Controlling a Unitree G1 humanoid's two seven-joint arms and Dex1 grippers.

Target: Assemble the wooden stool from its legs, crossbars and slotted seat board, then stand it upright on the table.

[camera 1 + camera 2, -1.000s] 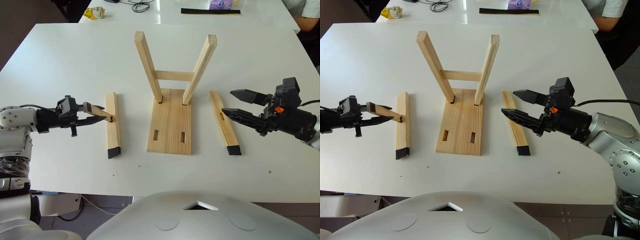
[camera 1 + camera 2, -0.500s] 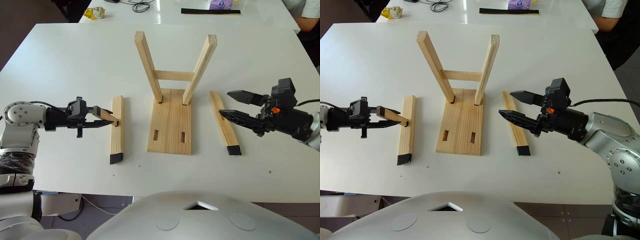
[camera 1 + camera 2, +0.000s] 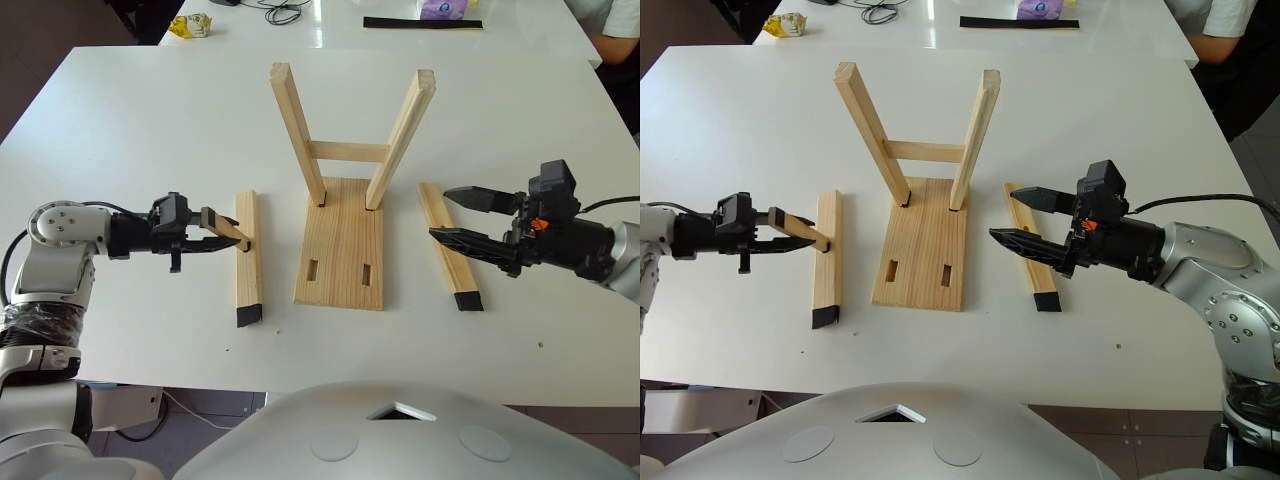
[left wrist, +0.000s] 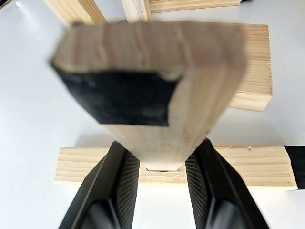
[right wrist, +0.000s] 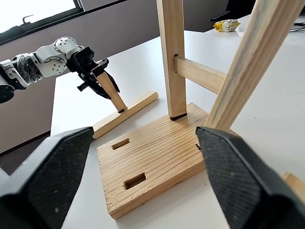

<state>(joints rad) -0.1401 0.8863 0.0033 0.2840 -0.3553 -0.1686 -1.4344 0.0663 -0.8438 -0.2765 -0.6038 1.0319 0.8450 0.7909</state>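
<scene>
Midway across our white table [image 3: 150,120] lies the pale slotted wooden seat board [image 3: 340,255], two legs [image 3: 297,130] standing in it. Toward the left edge, our left gripper [image 3: 212,241] clamps a short wooden crossbar [image 3: 226,229] against a black-tipped loose leg [image 3: 247,262] — our right gripper [image 3: 440,212] gapes over the second loose leg [image 3: 452,262].

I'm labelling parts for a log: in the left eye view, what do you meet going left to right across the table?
left gripper shut on a crossbar → loose leg → seat board → second loose leg. The right gripper, jaws open, overlaps that last leg, so it is left out of the order.
</scene>
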